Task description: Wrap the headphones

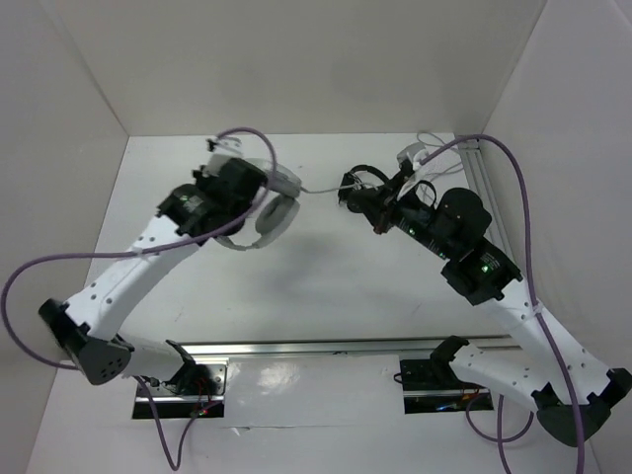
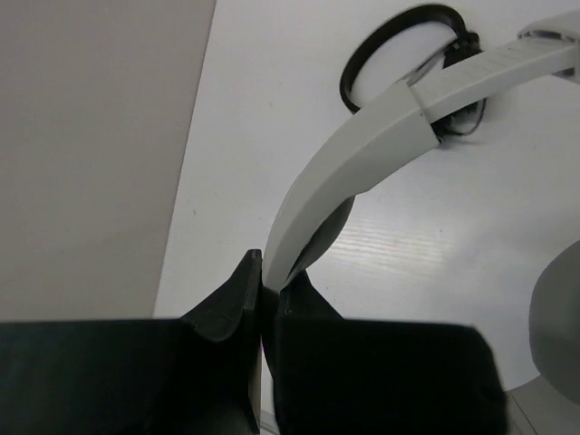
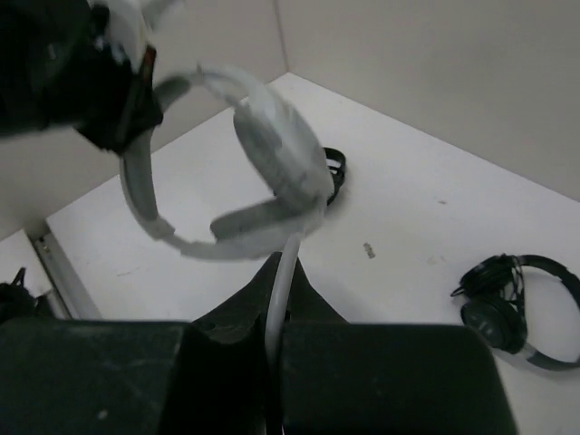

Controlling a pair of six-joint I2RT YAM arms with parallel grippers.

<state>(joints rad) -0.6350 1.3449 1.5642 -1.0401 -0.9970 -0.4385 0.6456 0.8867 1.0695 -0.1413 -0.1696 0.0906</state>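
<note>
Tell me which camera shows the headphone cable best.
Right wrist: the cable runs from the headphones into the right gripper. Top external shows only a thin stretch; left wrist shows none.

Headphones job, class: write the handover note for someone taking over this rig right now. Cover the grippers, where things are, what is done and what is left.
Left gripper: shut on the headband of the white headphones, holding them up over the far part of the table.
Right gripper: shut on the cable, which runs fairly straight from the headphones to it.
Black headphones and a second black pair lie on the table, not part of the job.
Done: both grips taken.
Left: no turn of cable around the headphones shows, so all the wrapping is still to do.
</note>
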